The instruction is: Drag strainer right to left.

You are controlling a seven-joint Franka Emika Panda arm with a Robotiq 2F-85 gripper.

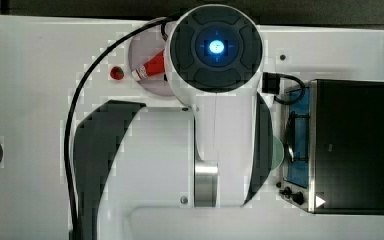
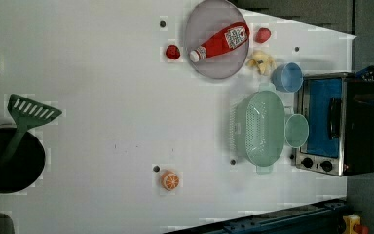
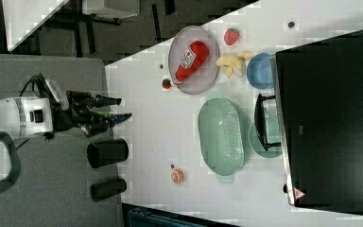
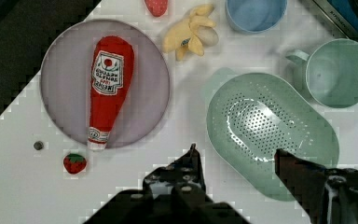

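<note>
Left view: strainer [image 2: 259, 130] sits on worktop [image 2: 102, 97] toward left view's right, touching green mug [image 2: 296, 130], which stands against toaster oven [image 2: 333, 126]; grey plate [image 2: 209, 58] with ketchup bottle [image 2: 220, 42] near.

Right view: I see tool [image 3: 118, 108] well apart from strainer, off over grey floor side. Wrist view: fingers [image 4: 189, 163] apart, nothing held.

My read: drag not begun; approach, contact, whole pull left.

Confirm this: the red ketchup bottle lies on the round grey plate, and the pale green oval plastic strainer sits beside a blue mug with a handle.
One slip: the handled mug beside the pale green oval plastic strainer is green, as the wrist view shows. The red ketchup bottle does lie on the round grey plate.
</note>
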